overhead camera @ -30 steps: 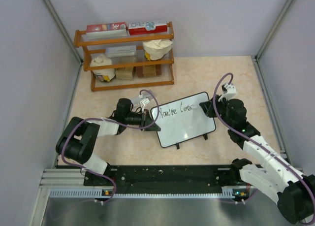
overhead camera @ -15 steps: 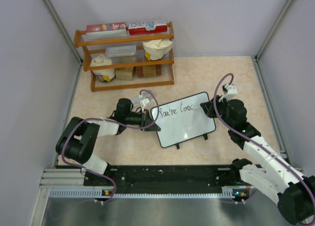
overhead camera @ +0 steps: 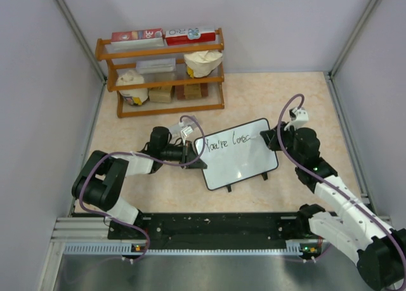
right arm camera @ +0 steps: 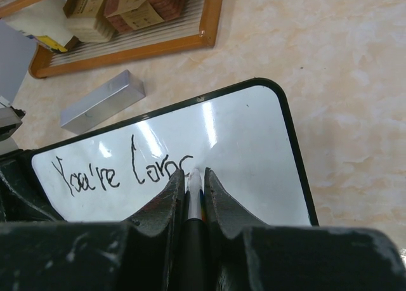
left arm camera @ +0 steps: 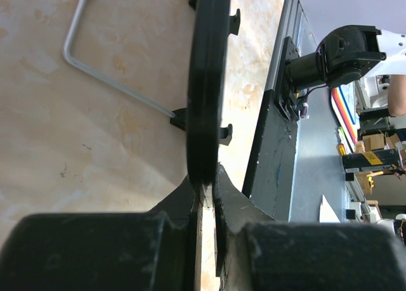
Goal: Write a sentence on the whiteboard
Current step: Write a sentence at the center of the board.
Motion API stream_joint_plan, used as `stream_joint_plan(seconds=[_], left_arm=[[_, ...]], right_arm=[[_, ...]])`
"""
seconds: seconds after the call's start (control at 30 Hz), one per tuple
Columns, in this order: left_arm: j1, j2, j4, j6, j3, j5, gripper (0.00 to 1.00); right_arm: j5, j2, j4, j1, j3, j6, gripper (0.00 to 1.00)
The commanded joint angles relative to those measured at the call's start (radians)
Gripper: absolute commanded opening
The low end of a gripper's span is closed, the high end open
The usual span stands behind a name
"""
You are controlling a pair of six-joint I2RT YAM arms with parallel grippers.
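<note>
So, one bench [overhead camera: 285, 101], beige marble-look top, with two arms bolted at the near edge: left arm [overhead camera: 104, 183] and right arm [overhead camera: 336, 202].

At the back-left there's one wooden rack [overhead camera: 163, 50]. It has two red-and-white boxes [overhead camera: 137, 35] lying flat on top and two pale bags [overhead camera: 203, 63] on the shelves below. There's some brown stuff in there too, can't really tell what.

One whiteboard [overhead camera: 244, 167] sits mid-bench between the arms, well in front of the rack, propped up on its little black feet.

The left pincer [left arm camera: 204, 186] is pinching the whiteboard's left edge, with the black frame wedged between its two fingers. The right pincer [right arm camera: 190, 180] is up at the top right corner of the board, squeezed tight on one marker [right arm camera: 192, 205], whose tip sits on the board right after the last letter.

One small silver block [right arm camera: 101, 101] lies on the bench between rack and board.

The sentence [right arm camera: 120, 167] is one line, two words: "You're", then something starting "Lov", with the last letters kinda mushy.
</note>
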Motion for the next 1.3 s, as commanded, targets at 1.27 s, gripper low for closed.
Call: stream_joint_plan(seconds=[1.27], left_arm=[[-0.006,-0.012,-0.010,0.037,-0.014,0.003,0.00]], right_arm=[[0.009,0.101,0.063,-0.025,0.081,0.009,0.00]])
